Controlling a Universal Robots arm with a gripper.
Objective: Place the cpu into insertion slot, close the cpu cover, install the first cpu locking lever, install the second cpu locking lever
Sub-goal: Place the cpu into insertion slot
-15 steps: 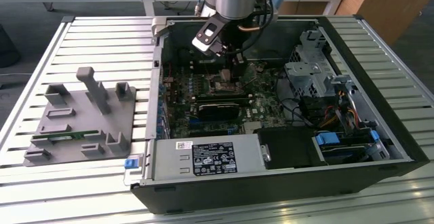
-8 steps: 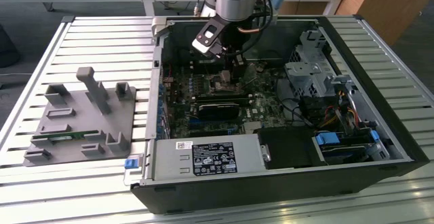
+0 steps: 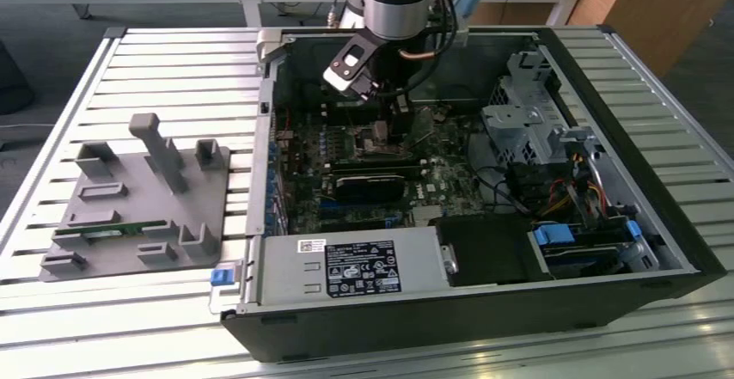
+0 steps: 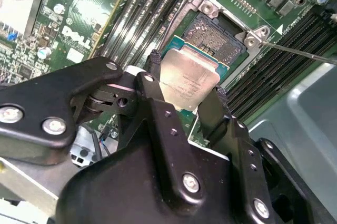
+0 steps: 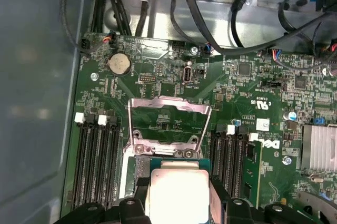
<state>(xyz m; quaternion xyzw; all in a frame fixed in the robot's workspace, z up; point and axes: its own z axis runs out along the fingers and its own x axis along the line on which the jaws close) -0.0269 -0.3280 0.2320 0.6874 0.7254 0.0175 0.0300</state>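
Between the jaws, pinched by opposite edges, cpu [image 4: 188, 79] just above the open insertion slot [image 4: 217, 37], cpu cover [image 5: 168, 104] raised: placing step, likely needing level, square lowering.

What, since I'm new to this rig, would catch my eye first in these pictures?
The gripper, shut on the silver cpu, holds it right at the bare insertion slot in the second wrist view. In the first wrist view the cpu cover stands swung open; the exterior view shows the arm inside an open computer case.
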